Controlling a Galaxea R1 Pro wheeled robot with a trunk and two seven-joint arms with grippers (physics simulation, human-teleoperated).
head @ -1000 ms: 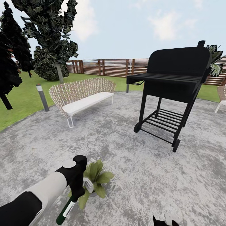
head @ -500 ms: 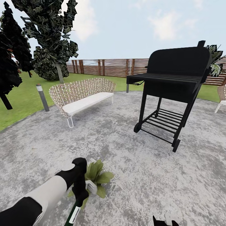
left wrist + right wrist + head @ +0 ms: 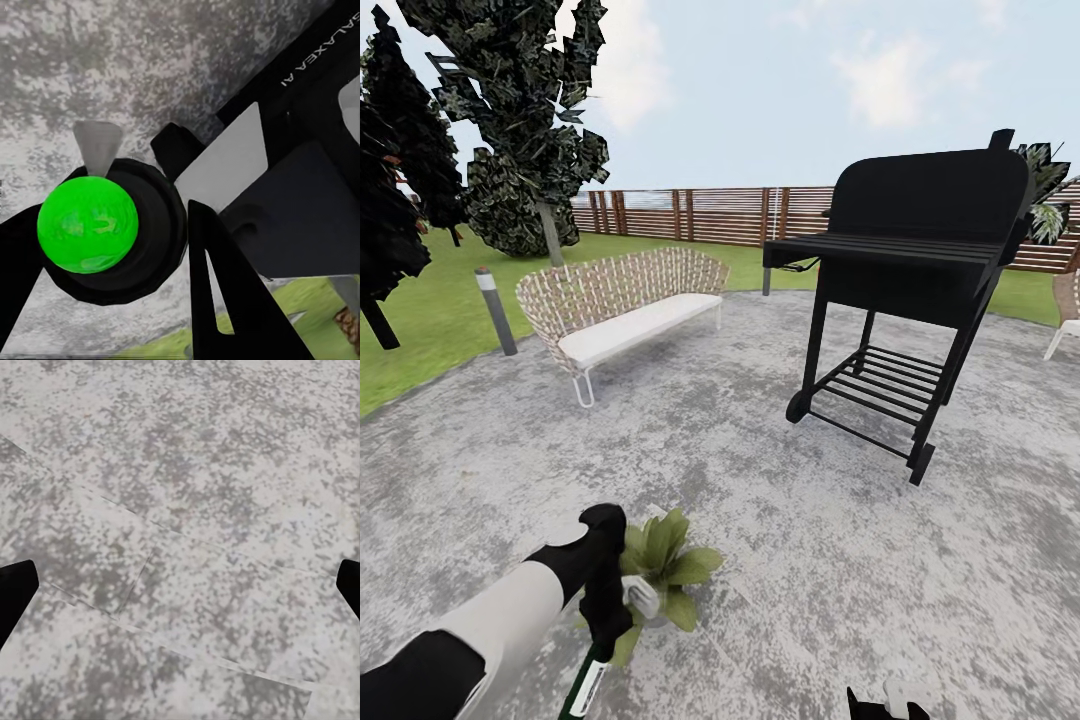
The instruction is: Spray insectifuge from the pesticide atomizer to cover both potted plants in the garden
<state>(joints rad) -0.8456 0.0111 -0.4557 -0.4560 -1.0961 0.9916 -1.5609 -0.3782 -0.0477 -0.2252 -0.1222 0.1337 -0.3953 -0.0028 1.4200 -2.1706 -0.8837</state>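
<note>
— So, where is the spray bottle (image 3: 588, 682)?
— Clamped in the left tool (image 3: 603, 640), held just beside the leafy plant (image 3: 663, 565) on the stone patio (image 3: 810, 560).
— And the right tool (image 3: 180, 585)?
— Spread wide above bare paving.

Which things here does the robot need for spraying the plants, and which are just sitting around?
Needed for the job:
- pesticide atomizer, held in the left gripper
- potted plant with broad light-green leaves, beside that gripper

Just sitting around:
- black grill
- wicker bench
- grey post at the lawn's edge
- wooden fence
- trees
</note>
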